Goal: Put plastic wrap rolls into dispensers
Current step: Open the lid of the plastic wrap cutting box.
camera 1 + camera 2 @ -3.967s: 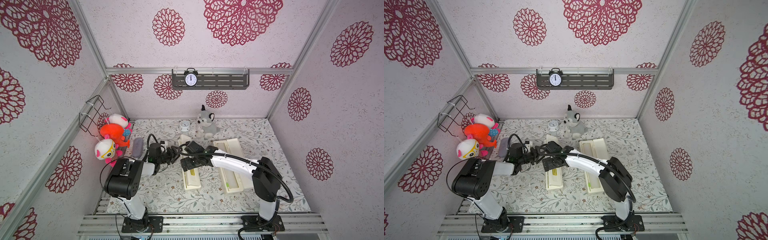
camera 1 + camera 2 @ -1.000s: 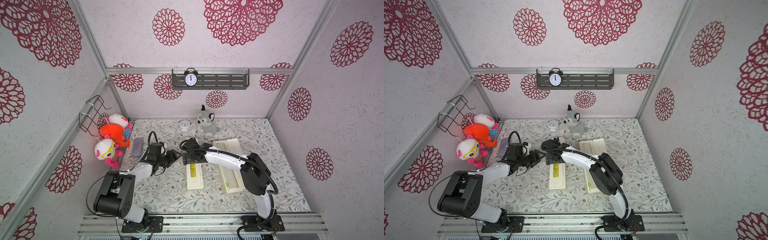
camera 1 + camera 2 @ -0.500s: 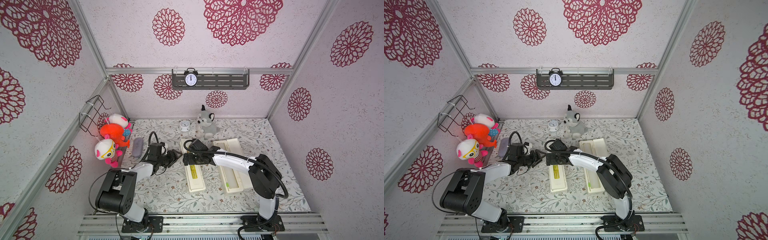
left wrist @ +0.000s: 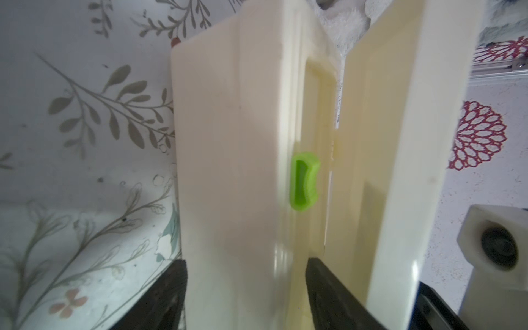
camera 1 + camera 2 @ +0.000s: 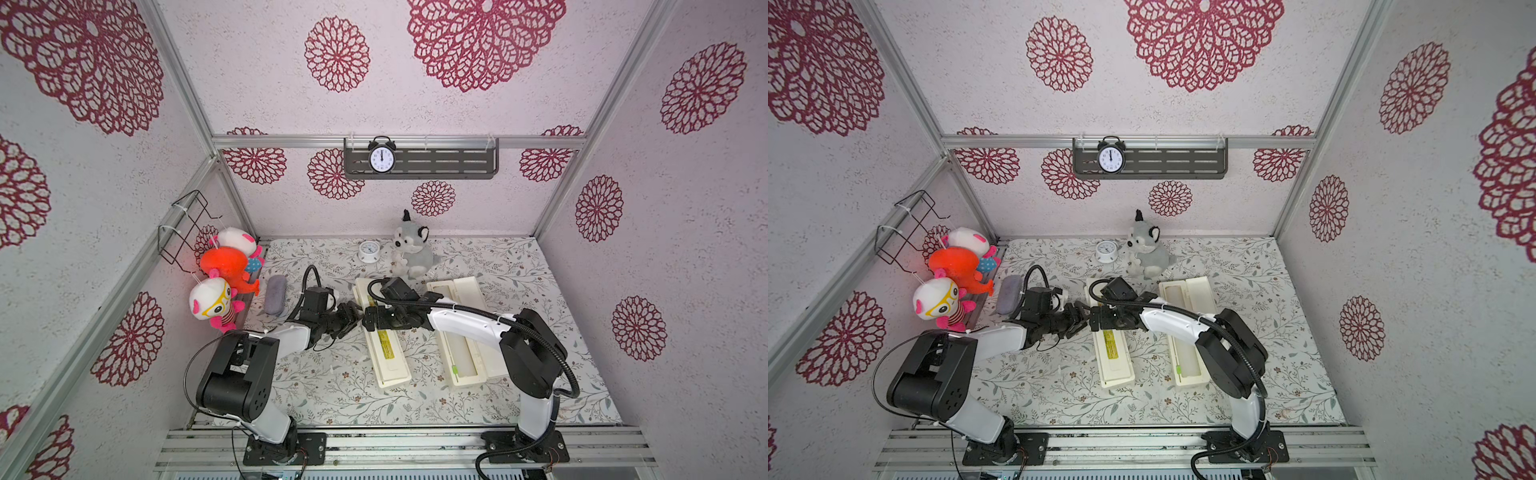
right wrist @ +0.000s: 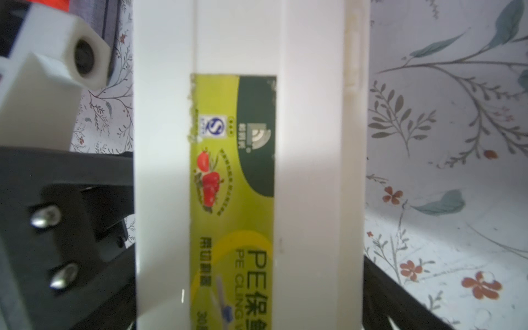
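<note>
Two cream dispensers lie side by side on the floral cloth. The left dispenser (image 5: 384, 349) (image 6: 308, 143) shows its yellow-green label (image 6: 231, 171) on a lowered lid. That lid still stands ajar, with the green slider (image 4: 304, 183) visible in the gap. My left gripper (image 5: 353, 318) (image 4: 245, 265) is open around the base's front wall, one finger inside the gap. My right gripper (image 5: 376, 322) (image 6: 248, 285) is open wide and straddles the lid from above. The right dispenser (image 5: 482, 328) lies open, and a white plastic wrap roll (image 5: 463, 349) rests in its trough.
A grey plush wolf (image 5: 409, 253) and a small white clock (image 5: 369, 251) stand behind the dispensers. A grey pouch (image 5: 274, 295) lies at the left edge under several plush toys (image 5: 224, 270) that hang on the wall. My right forearm (image 5: 469, 322) crosses the open dispenser.
The left jaws have spread wider around the dispenser's wall. The right arm's elbow has swung out to the right while its gripper stays over the labelled lid.
</note>
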Motion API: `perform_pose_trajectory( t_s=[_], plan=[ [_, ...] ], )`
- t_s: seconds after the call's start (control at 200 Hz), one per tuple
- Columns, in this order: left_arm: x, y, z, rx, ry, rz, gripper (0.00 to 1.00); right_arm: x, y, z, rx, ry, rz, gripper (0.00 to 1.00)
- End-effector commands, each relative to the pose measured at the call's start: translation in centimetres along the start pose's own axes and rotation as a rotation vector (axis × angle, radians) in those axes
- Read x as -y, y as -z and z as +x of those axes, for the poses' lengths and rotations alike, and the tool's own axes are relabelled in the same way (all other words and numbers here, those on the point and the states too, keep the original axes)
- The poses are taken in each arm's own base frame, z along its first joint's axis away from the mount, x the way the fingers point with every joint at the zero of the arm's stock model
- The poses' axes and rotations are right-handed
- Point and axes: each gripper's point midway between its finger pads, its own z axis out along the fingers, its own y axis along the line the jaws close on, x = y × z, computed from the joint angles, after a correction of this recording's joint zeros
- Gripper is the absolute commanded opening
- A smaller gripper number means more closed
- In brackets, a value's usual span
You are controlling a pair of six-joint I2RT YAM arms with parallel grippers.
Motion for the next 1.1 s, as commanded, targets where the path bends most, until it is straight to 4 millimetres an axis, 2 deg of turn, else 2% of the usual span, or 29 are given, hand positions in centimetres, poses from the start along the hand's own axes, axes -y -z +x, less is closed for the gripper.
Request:
perform_pose_trajectory(
  t_s=[0.0,0.145,0.34,0.43,0.626,0.916,1.096],
  plan=[
    [3.8,0.8,0.0,-0.004,-0.107,0.06,0.74,-3.0,2.3,-0.9,0.032,0.103,-0.042,0.99],
    [3.9,0.8,-0.2,-0.001,-0.112,0.036,0.78,-2.5,2.8,-0.5,0.0,0.17,0.02,0.99],
    [5.3,0.3,0.0,-0.02,-0.138,0.033,0.8,-1.1,3.4,-0.2,-0.008,0.193,0.098,0.99],
    [5.5,0.4,0.0,-0.019,-0.147,0.016,0.8,-1.0,3.8,-0.2,0.003,0.185,0.087,0.95],
    [5.8,0.8,0.0,-0.016,-0.153,-0.005,0.8,-0.8,4.5,-0.1,0.01,0.12,-0.031,0.83],
    [4.7,1.2,0.3,-0.001,-0.133,-0.049,0.8,-1.6,6.6,-0.6,0.04,0.008,-0.309,0.8],
    [4.0,1.2,0.6,-0.003,-0.119,-0.068,0.8,-0.3,7.9,-0.6,0.063,-0.065,-0.42,0.8]
  ],
)
